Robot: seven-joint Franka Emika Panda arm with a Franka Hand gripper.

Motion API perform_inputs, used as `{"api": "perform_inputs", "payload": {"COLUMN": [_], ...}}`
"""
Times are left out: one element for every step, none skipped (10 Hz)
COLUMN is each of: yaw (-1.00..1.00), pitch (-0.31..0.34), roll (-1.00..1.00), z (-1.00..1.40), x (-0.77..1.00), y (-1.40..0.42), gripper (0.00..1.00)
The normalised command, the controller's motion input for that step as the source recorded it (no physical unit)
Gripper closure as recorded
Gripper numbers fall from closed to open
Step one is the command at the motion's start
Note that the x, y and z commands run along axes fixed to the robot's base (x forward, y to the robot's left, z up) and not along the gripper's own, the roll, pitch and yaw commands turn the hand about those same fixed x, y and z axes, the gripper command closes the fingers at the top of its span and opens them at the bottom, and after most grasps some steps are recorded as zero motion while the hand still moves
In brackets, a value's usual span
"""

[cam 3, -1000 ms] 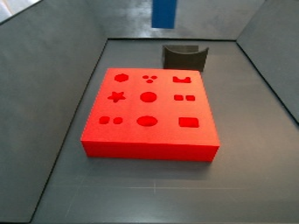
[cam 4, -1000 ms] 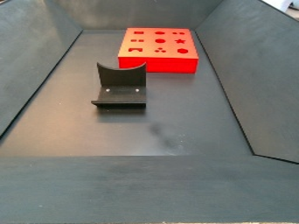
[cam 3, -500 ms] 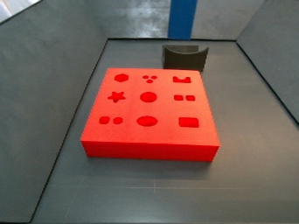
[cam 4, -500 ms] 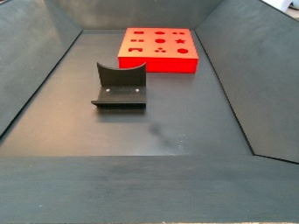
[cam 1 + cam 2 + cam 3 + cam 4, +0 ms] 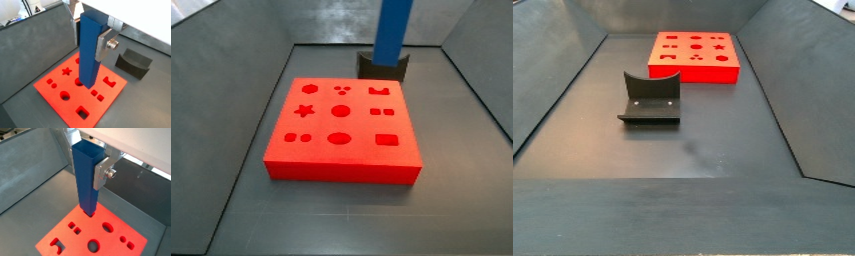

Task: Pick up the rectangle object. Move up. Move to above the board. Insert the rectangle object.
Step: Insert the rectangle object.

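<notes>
The rectangle object (image 5: 90,50) is a blue bar with a hollow top end, hanging upright in my gripper (image 5: 90,40), whose jaws are shut on its upper part. Both wrist views show the silver fingers (image 5: 101,172) pressed on the bar (image 5: 85,178) and its lower end over the board (image 5: 77,97), a red block with cut-out holes (image 5: 83,238). In a side view the bar (image 5: 392,30) comes down from the top edge, ending in front of the dark holder, beyond the board (image 5: 345,172). There the gripper is out of view. Another side view shows only the board (image 5: 694,70) and the holder.
A dark grey curved holder (image 5: 649,98) stands on the floor apart from the board, also seen behind it (image 5: 382,67) and beside it (image 5: 135,62). Sloping grey walls (image 5: 553,80) enclose the floor on all sides.
In the side view the blue bar has moved right and come lower: only a short stub showed at the top edge before, and now a long stretch hangs down.
</notes>
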Motion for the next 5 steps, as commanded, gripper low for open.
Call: {"api": "perform_inputs", "payload": {"yaw": [0.03,0.03,0.03,0.03,0.03], "pitch": [0.04,0.033,0.026,0.041,0.049], "roll": [0.1,0.09,0.1,0.12,0.13], "z": [-0.29,-0.27,-0.21,-0.22,-0.22], "x": [0.6,0.63,0.67,0.69,0.67], "y": [-0.12,-0.13,-0.15,-0.14,-0.13], "gripper": [1.0,1.0,1.0,1.0,1.0]}}
